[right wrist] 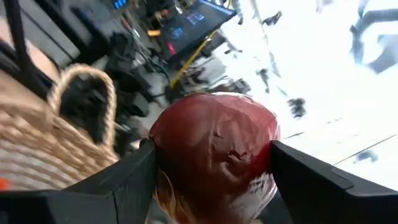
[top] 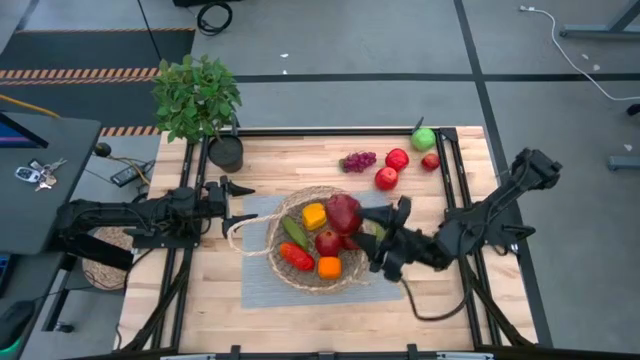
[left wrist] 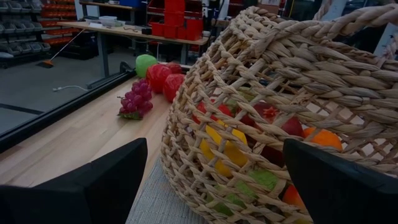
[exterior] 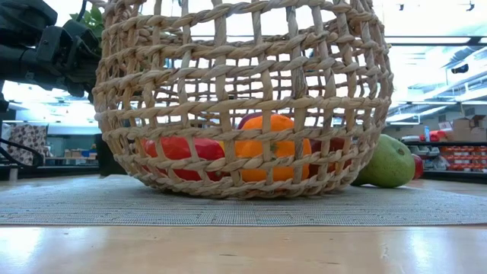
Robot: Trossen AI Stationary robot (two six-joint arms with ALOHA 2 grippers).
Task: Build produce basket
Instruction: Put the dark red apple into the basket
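The tan wicker basket (top: 318, 240) stands on a grey mat, its looped handle (top: 236, 233) lying toward the table's left. Inside are a yellow piece (top: 315, 216), a green cucumber (top: 296, 233), red pieces (top: 328, 243) and an orange one (top: 329, 267). My right gripper (top: 358, 222) is shut on a dark red round fruit (top: 343, 213) over the basket's far right part. My left gripper (top: 240, 205) is open just left of the basket, level with its wall (left wrist: 249, 124), touching nothing. Purple grapes (top: 358, 161), red fruits (top: 391, 168) and a green one (top: 424, 138) lie on the far table. My right gripper pinches the dark red fruit (right wrist: 214, 149) between its two fingers (right wrist: 124, 180), one on each side of its round body. The fingers come at it from the table's right. The fruit sits over the basket's contents, held up in the air clear of them.
A potted leafy plant (top: 197, 97) stands at the table's far left corner. A smaller woven round thing (top: 105, 245) sits off the left edge. Bare wood shows near the front edge (top: 200, 310) and on the far left (top: 280, 165).
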